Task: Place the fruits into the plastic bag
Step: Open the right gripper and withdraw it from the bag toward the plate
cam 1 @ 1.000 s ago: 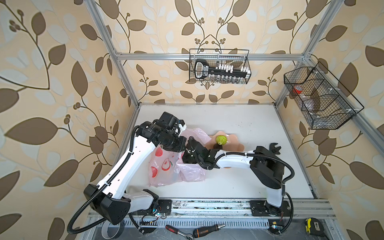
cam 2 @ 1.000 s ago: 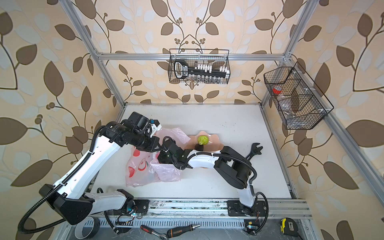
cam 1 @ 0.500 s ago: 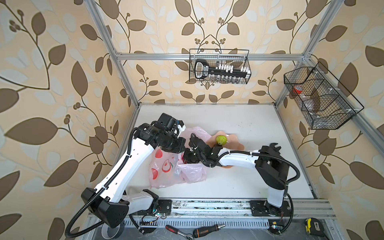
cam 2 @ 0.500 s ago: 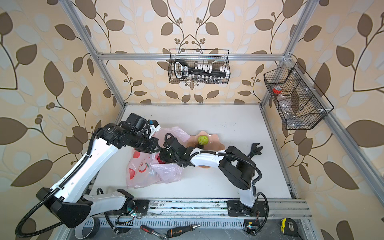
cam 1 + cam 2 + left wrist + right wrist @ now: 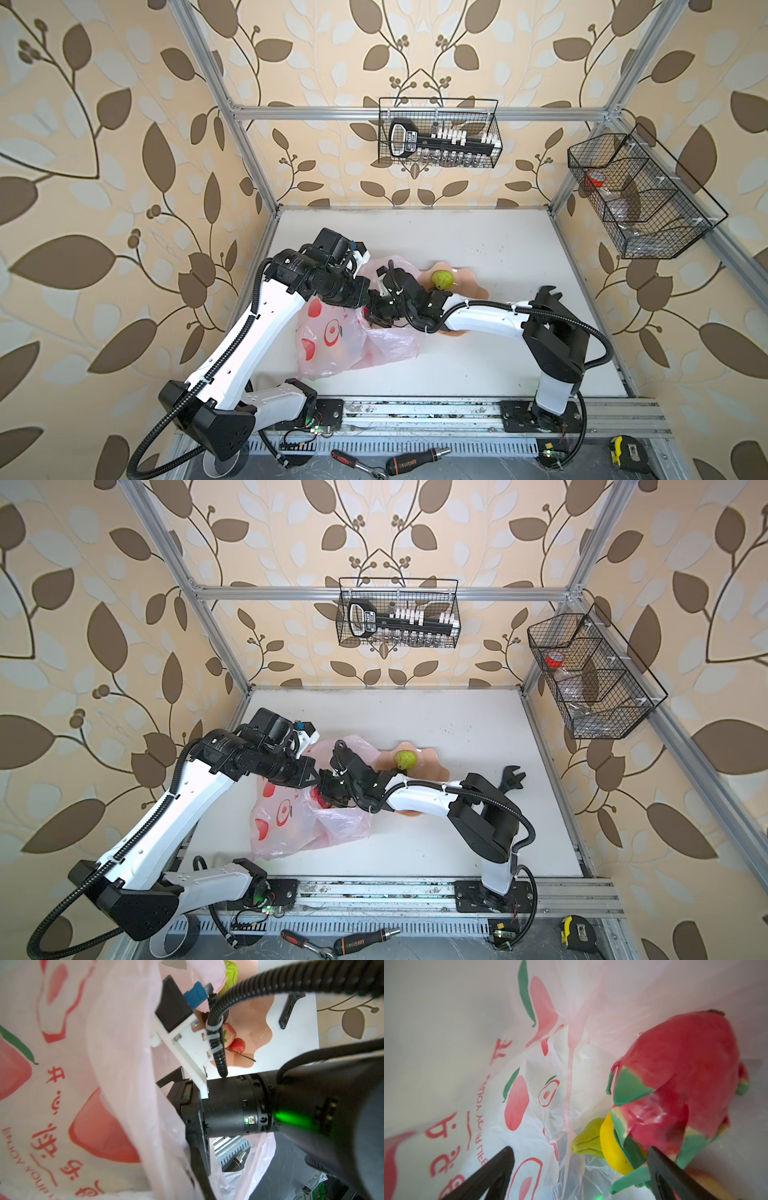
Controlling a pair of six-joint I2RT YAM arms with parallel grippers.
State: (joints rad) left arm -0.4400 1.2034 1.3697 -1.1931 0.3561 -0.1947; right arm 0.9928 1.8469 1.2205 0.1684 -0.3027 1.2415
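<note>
The pink plastic bag (image 5: 345,345) (image 5: 291,825) lies left of centre. My left gripper (image 5: 313,777) is shut on its raised rim, its jaws hidden behind the film (image 5: 83,1084) in the left wrist view. My right gripper (image 5: 580,1150) (image 5: 374,316) reaches into the bag's mouth, open and holding nothing. Inside lie a dragon fruit (image 5: 685,1074), a yellow lemon (image 5: 610,1147) and a green pear (image 5: 587,1138). The peach bowl (image 5: 469,278) beside the bag holds a green fruit (image 5: 441,279) (image 5: 406,759), a strawberry (image 5: 238,1045) and a pinkish fruit (image 5: 229,1032).
A black wrench (image 5: 513,779) lies on the table right of the bowl. Wire baskets hang on the back wall (image 5: 438,133) and the right wall (image 5: 640,199). Hand tools (image 5: 415,459) lie in front of the base rail.
The right arm's elbow has swung to the right while its gripper stays in the bag's mouth. The left arm and the bag's rim have barely moved.
</note>
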